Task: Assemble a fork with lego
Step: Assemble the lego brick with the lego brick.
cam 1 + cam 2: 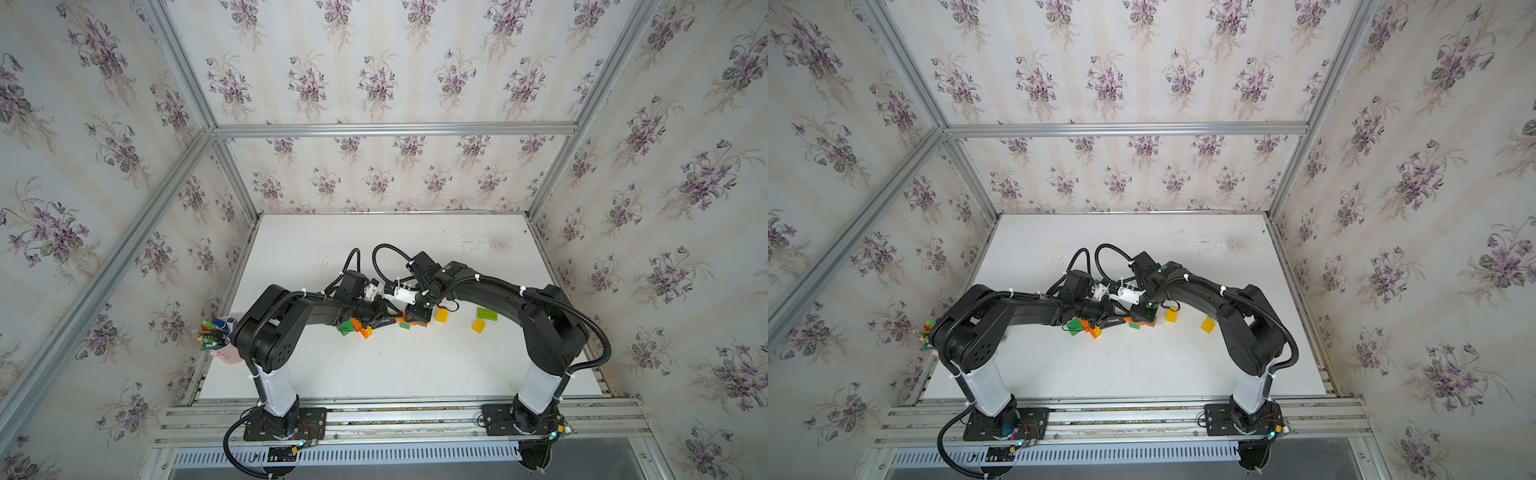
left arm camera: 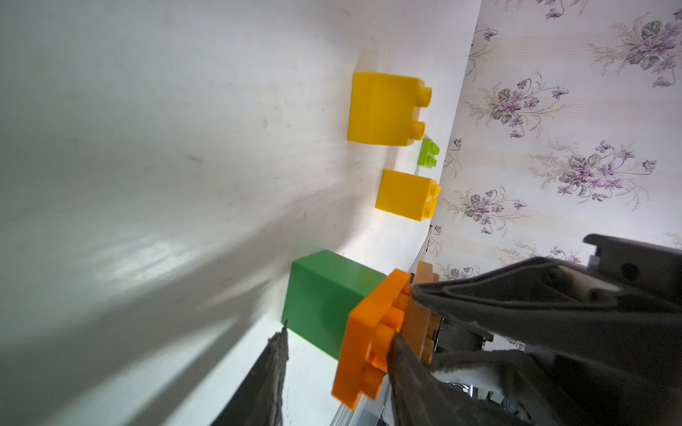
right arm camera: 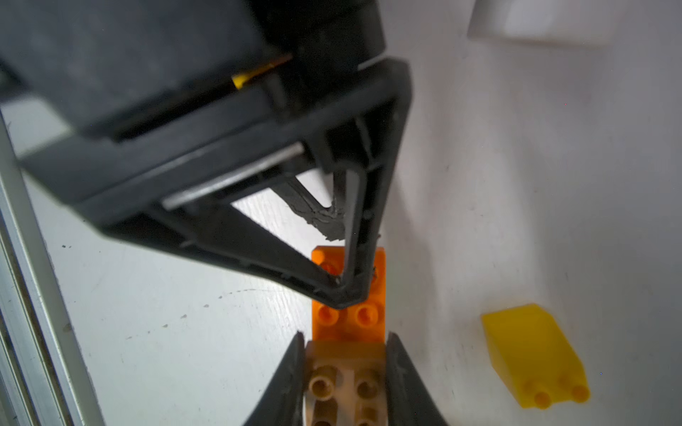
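**Two end effectors meeting over a small lego stack**

We saw the right end effector [image 3: 345, 345] clamped on a tan brick [image 3: 343, 383], with one finger against each side. The tan brick touched an orange plate [image 2: 363, 332]. The plate sat studs-up on a dark green brick [image 2: 324, 291], which rested on the white worktop [image 1: 374, 374].

The left end effector [image 1: 391, 321] reached in from the opposite side, and one of its fingertips [image 2: 406, 361] lay on the plate's studs. We could not tell whether it gripped the plate or only touched it.

Beyond the stack, toward the right arm, stood a yellow brick [image 1: 441, 315], a second yellow brick [image 1: 478, 325] and a lime green oblong brick [image 1: 486, 313], each apart from the others.

Under the left arm lay a cluster of green, orange and yellow bricks [image 1: 356, 328]. At the worktop's left edge, a pink cup [image 1: 226, 355] held coloured pens [image 1: 212, 330].
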